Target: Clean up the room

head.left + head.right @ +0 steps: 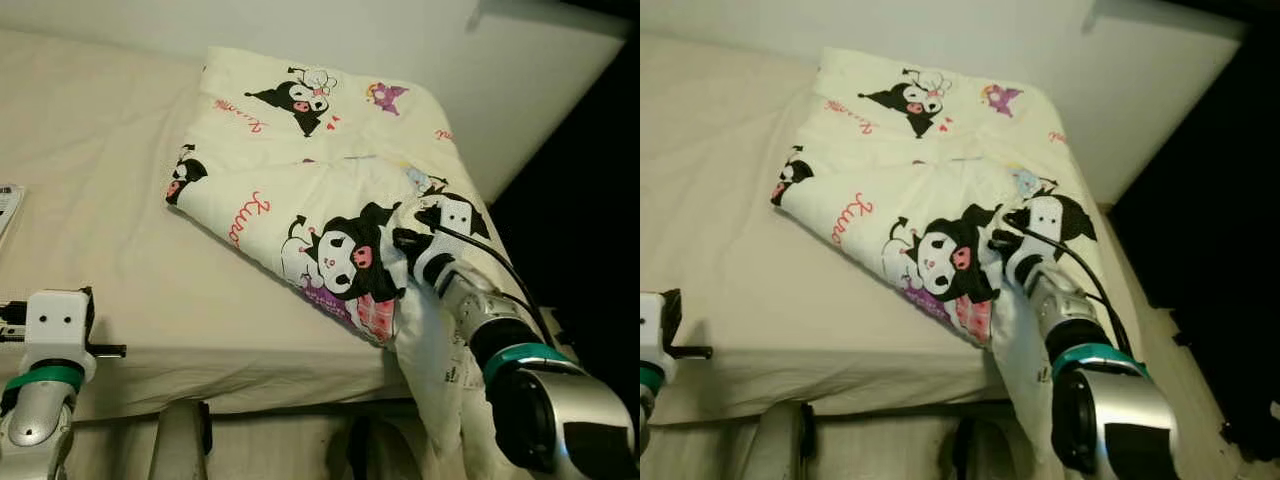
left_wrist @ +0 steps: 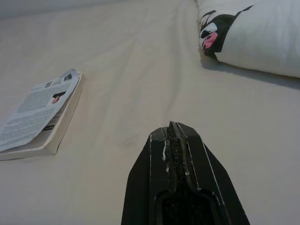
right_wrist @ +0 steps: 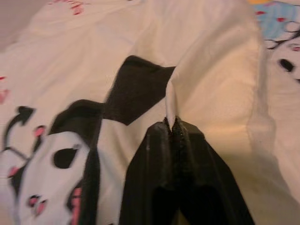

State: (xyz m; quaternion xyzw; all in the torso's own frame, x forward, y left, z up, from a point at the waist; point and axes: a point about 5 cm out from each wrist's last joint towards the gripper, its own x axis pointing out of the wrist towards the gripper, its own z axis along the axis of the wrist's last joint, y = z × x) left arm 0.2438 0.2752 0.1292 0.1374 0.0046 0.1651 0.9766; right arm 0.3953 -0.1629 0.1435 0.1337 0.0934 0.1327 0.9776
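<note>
Nearest the camera, at about seven o'clock in the head views, the left gripper [image 2: 172, 136] hangs low over the near edge of the bed [image 1: 120, 200]. Its two black fingers are pressed flat together with nothing between them, tips just above the cream sheet. Ahead of it in the left wrist view a book [image 2: 40, 115] lies flat on the sheet, well apart from the fingers.

At about five o'clock the right arm reaches up and forward from the bed's near right corner. The right gripper [image 3: 171, 125] is closed on a thin raised fold of the cartoon-printed blanket [image 1: 300, 190]; in the right wrist view the pale edge of cloth stands up out of the pinched fingertips. In the head views the gripper sits against the blanket's near right part, beside the large black-and-white cartoon figure, and a flap of the cloth hangs down over the bed's edge just beside the forearm.

Farther off, toward twelve o'clock, the blanket lies bunched and partly folded across the right half of the bed, its far end by the pale wall [image 1: 420, 40]. At two to three o'clock, beyond the bed, all is dark.
</note>
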